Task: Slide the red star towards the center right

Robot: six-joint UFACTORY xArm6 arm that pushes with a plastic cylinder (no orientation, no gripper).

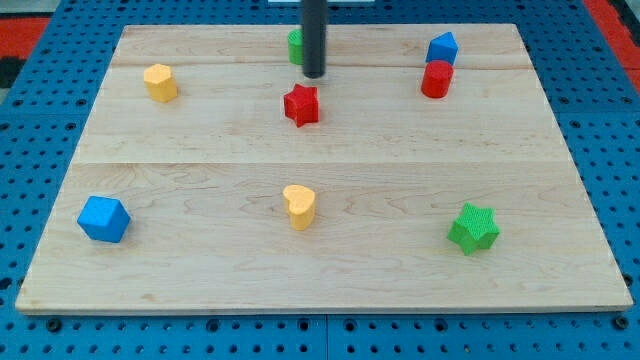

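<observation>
My tip (314, 75) sits just at 12 o'clock of the red star (301, 104), apart; green block (295, 46) partly hidden behind rod. No claw fitted.

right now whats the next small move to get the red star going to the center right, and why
Probably swing my tip round to the view's left of the red star. The tip now sits just above the star, in front of the green block, so a push from here would drive it down, not right.

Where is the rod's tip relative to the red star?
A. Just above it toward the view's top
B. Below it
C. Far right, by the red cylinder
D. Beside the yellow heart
A: my tip sits just above the red star, beside the green cylinder.
</observation>
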